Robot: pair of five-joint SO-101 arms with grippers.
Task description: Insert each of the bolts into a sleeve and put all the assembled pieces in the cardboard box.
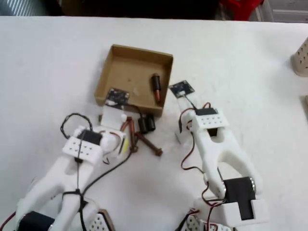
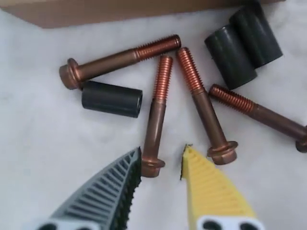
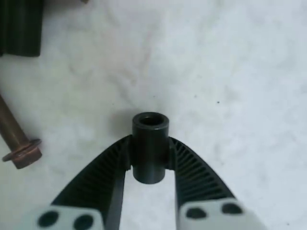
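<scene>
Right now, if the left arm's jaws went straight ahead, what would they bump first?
Most likely the copper bolt lying lengthwise ahead; its head sits right at the gap between the open jaws. A second bolt lies close beside the yellow one. How high the jaws hang is unclear.

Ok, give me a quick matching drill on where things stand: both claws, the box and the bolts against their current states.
Column one:
1. left claw
2. right claw
3. cardboard box
4. four bolts

Column two:
A. shut on an upright sleeve
B. lying loose on the table
C. open, just over a bolt's head
D. holds one assembled piece

Pairs: 1-C, 2-A, 3-D, 4-B.
</scene>
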